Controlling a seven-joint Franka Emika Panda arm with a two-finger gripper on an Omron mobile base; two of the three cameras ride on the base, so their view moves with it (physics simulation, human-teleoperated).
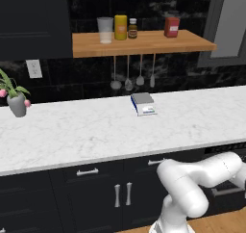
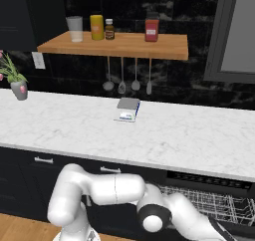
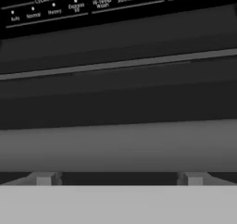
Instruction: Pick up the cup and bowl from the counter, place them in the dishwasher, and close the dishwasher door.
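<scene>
Two small tips of the pincer (image 3: 118, 177) low in the hand view, well apart, so spread open, gripping nothing, close against the dark dishwasher door (image 3: 118, 102) with its row of white cycle labels along the top. On the white marble desk (image 1: 86, 131), from left to right: grey vase (image 1: 17, 105) with pink flowers near the left back edge, then small grey scale (image 1: 143, 103) near the middle toward the back edge. Above, on wooden shelf (image 1: 144, 43): clear glass (image 1: 105, 30), yellow jar (image 1: 120, 27), dark bottle (image 1: 133, 28), red box (image 1: 171, 26); four ladles (image 1: 129, 75) hanging beneath. Under the right end of the desk's front edge, dishwasher (image 2: 209, 185) standing open, silver wire rack (image 2: 214, 205) showing. Cannot tell where cup or bowl lie.
</scene>
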